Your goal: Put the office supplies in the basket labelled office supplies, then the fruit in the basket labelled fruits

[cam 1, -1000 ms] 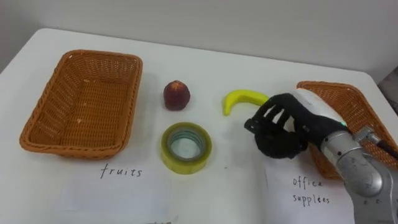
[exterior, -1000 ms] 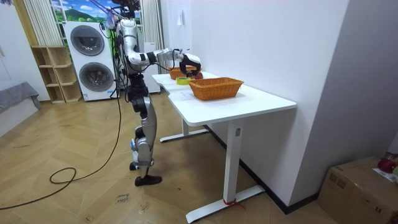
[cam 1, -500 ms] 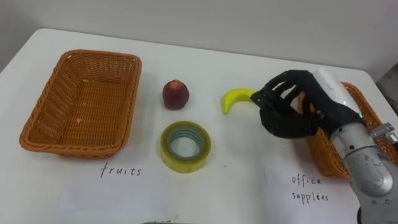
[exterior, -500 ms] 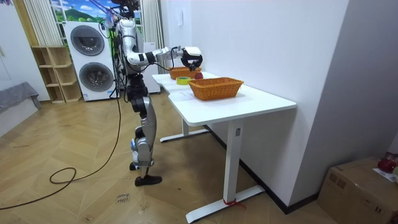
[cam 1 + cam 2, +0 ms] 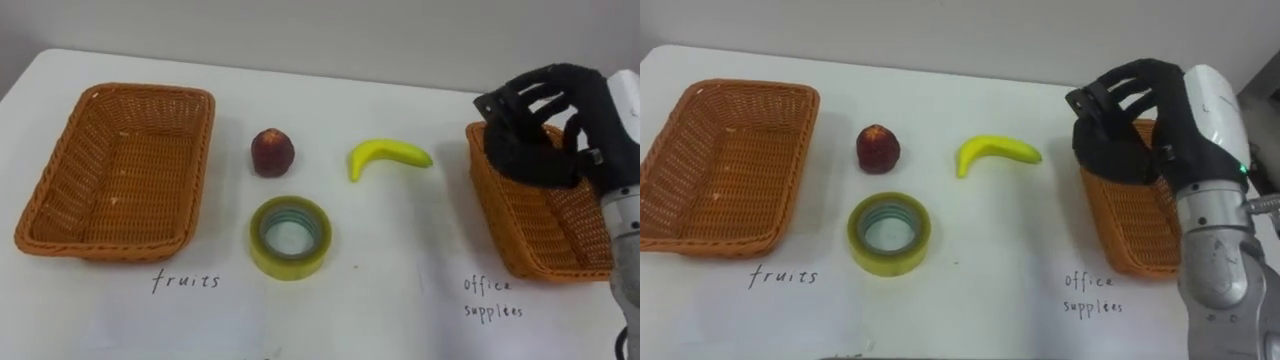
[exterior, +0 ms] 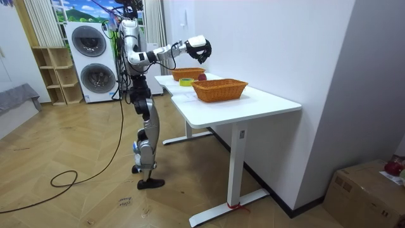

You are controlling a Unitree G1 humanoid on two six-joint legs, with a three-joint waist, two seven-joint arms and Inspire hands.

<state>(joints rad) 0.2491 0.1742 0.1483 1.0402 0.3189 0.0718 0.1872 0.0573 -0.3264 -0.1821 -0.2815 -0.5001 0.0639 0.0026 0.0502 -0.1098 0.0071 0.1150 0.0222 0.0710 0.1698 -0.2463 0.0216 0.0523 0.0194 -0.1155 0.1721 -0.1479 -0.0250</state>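
Robot hand [image 5: 1125,140] over rt basket [image 5: 1120,225]; washers [image 6: 92,58] behind.

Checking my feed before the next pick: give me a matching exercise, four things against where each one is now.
Things: 1 banana; 2 red fruit; 3 tape roll; 4 right hand.
Places: A raised in the air by the office supplies basket; B on the table, just behind the tape roll; C on the table, closest to the robot; D on the table between red fruit and office supplies basket.
Pairs: 1-D; 2-B; 3-C; 4-A.
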